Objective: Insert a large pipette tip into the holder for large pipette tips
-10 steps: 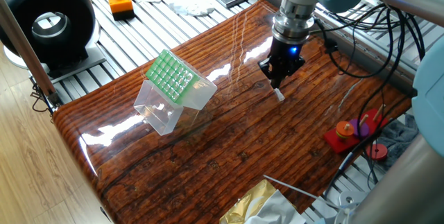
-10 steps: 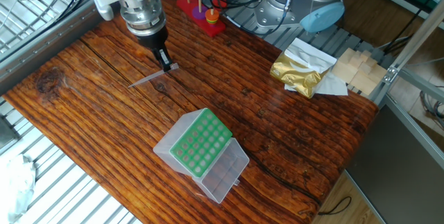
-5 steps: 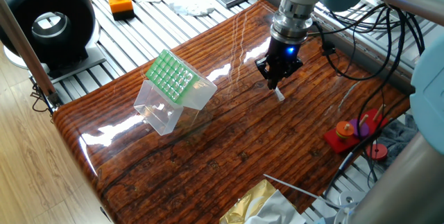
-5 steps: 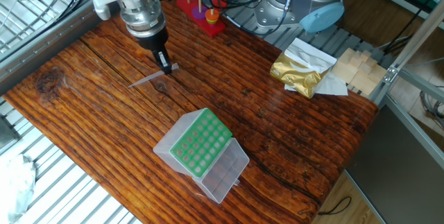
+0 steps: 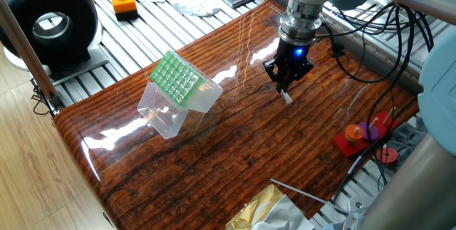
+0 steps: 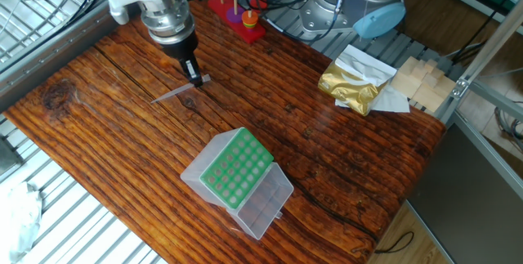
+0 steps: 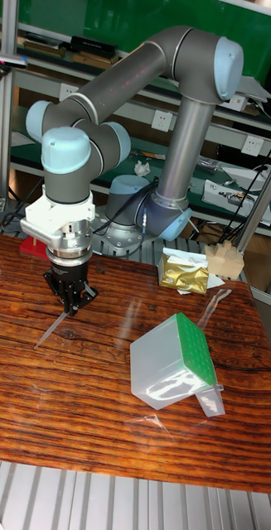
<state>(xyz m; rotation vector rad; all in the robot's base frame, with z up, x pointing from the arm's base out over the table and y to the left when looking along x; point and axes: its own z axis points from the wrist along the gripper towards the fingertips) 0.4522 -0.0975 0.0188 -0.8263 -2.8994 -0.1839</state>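
The large pipette tip (image 6: 176, 91) is a thin translucent tube slanting down to the wooden table, thick end up. My gripper (image 6: 194, 76) is shut on that thick end, fingers pointing straight down. From the opposite side only the white end of the tip (image 5: 286, 97) shows under the gripper (image 5: 286, 85). The tall fixed view has the tip (image 7: 50, 330) running down-left from the gripper (image 7: 69, 310). The holder for large pipette tips (image 6: 237, 168), a clear box with a green hole grid, lies tipped with its lid open, well apart from the gripper. It is also in the holder (image 5: 178, 80) and holder (image 7: 181, 360) views.
A red peg toy (image 5: 362, 134) stands at the table edge near the arm's base. A gold foil bag (image 6: 353, 84) and wooden blocks (image 6: 421, 80) sit at the far corner. A thin rod sticks out from the arm's base near the foil bag. An orange button box (image 5: 123, 1) sits off the table.
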